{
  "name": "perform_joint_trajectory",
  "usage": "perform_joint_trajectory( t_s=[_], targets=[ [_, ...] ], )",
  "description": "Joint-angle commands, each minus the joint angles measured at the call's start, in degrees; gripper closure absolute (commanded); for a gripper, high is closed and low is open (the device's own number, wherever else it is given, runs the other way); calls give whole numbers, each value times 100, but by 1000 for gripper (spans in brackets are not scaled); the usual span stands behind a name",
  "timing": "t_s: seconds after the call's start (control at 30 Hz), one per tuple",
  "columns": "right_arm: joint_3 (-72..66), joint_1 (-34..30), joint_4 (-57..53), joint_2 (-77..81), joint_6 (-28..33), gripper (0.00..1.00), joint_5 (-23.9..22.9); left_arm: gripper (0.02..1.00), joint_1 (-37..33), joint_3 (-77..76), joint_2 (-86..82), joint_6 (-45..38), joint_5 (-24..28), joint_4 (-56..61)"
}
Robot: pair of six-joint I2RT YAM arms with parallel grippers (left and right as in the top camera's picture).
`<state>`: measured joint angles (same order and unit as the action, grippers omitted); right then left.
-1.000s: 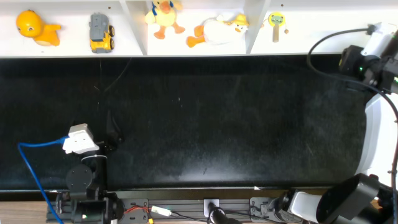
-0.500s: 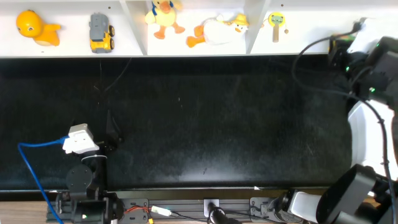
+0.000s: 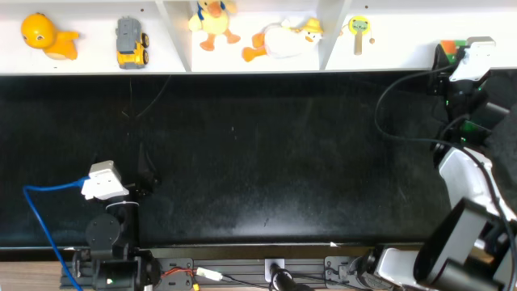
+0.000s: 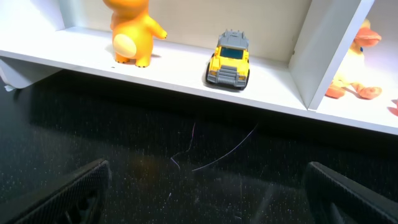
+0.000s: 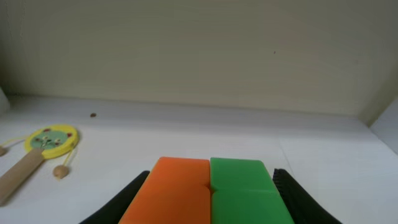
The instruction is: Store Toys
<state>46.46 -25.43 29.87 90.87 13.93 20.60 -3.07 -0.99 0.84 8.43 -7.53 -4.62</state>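
- Right pincer [image 5: 210,202] clamps the orange-and-green block [image 5: 239,183], over the white shelf [image 5: 186,134], pale wall [image 5: 186,50] beyond.
- Left pincer [image 4: 208,193] gapes wide, empty, over the black table [image 4: 186,155], yellow truck [image 4: 231,59] shelved ahead.

right hand [image 5: 208,205] | moved up-left to the shelf [image 3: 404,40] | orange-green block [image 5: 211,183] now at its rightmost compartment

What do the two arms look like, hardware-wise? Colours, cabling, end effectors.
Left arm: black round joints, white wrist block, blue cable. Right arm: white curved shell, black joints, looping black cables, small green lights. Left end effector and right end effector: black fingers.
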Motion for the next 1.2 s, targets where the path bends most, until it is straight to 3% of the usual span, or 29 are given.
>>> perform_joint_trajectory(
  t_s=[0.03, 0.47, 0.87, 1.2],
  targets=[
    [-63, -22, 579, 553, 44, 954, 61, 20, 15, 52, -68, -109, 59, 35],
    [87, 68, 3053, 2109, -645, 954, 98, 20, 15, 52, -68, -109, 59, 35],
    [1169, 334, 2695, 2758, -881, 954, 96, 20, 15, 52, -68, -109, 59, 35],
    [1285, 369, 2393, 2817, -938, 954, 101, 20, 15, 52, -68, -109, 59, 35]
  ],
)
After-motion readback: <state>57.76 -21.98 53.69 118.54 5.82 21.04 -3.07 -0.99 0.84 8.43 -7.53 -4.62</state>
